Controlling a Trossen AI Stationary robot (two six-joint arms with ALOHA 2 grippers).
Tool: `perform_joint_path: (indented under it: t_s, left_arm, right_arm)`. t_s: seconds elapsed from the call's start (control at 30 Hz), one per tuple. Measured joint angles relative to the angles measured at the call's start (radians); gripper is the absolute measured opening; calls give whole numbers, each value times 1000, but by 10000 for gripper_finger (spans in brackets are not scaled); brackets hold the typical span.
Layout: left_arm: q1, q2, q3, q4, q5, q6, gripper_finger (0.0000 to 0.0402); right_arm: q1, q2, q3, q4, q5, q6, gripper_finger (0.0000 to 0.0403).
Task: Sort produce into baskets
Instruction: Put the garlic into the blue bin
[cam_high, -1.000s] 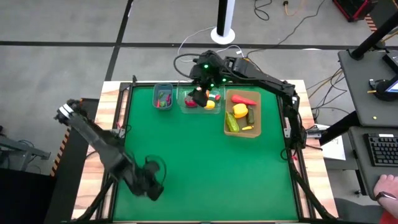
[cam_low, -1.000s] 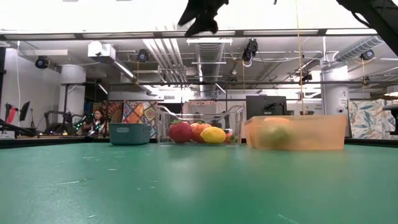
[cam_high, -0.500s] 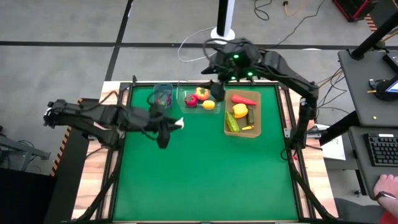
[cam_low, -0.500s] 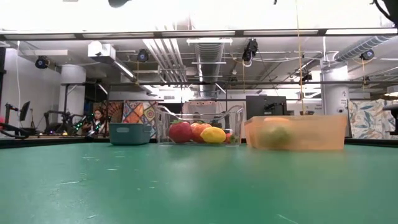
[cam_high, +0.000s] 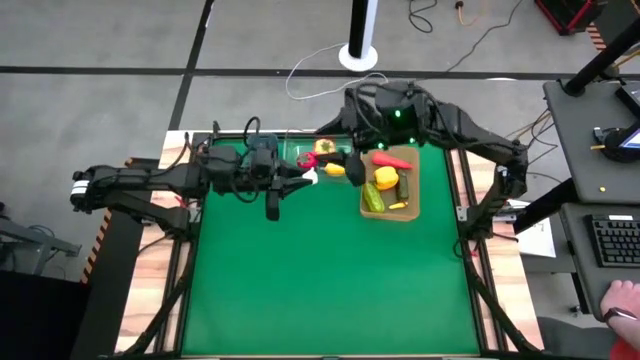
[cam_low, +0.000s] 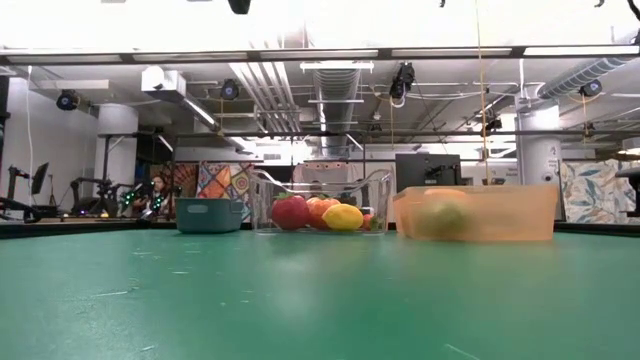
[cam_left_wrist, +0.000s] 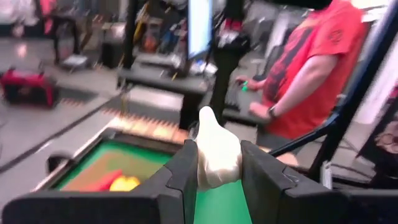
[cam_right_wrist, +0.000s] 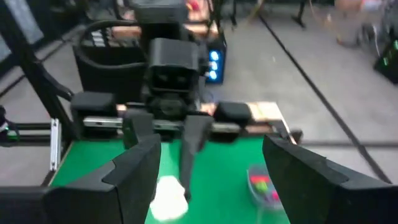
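Lightness is the first thing to count on with the small pale piece (cam_left_wrist: 214, 134): it looks like hollow toy plastic, stiff and smooth, so it should weigh almost nothing but could slide or pop out if squeezed off-centre. The left gripper (cam_left_wrist: 219, 163) is closed on it across its lower half, with the narrower tip standing up above the fingers (cam_left_wrist: 186, 165). That looks like a sound hold, since the wider part sits between the flat inner faces. The piece is in the air above the green table (cam_high: 330, 270), not in any container yet. Just ahead of this gripper lies the clear tub (cam_low: 378, 200), with a red fruit (cam_low: 290, 212) and a lemon (cam_low: 343, 216) already inside. The blue bin (cam_low: 209, 214) sits back beside the gripper's wrist, mostly under the arm in the overhead view. Beyond the tub is the tan tray (cam_high: 416, 190), holding a red chilli (cam_high: 392, 160), a yellow pepper (cam_high: 385, 178) and a cucumber (cam_high: 373, 197). The main thing in the way is the right gripper (cam_high: 352, 165), which hangs close in front of the left one, over the gap between tub and tray. Its fingers are partly open with nothing between them. I judge a drop into the tub needs care to keep the two arms apart. A person in a red shirt (cam_left_wrist: 311, 68) stands well beyond the table.
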Motion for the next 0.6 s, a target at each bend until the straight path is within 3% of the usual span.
perform_joint_path:
  t_s: [0.17,0.33,0.6]
  left_arm:
    - [2,-1,-7,28,20,19,81]
    - [2,-4,-7,40,20,32,81]
    - [2,-5,-7,95,20,34,81]
  right_arm:
    - [39,-76,-238,276,-13,3,269]
    - [42,-138,-471,551,-79,134,257]
    - [42,-179,-678,770,-81,290,230]
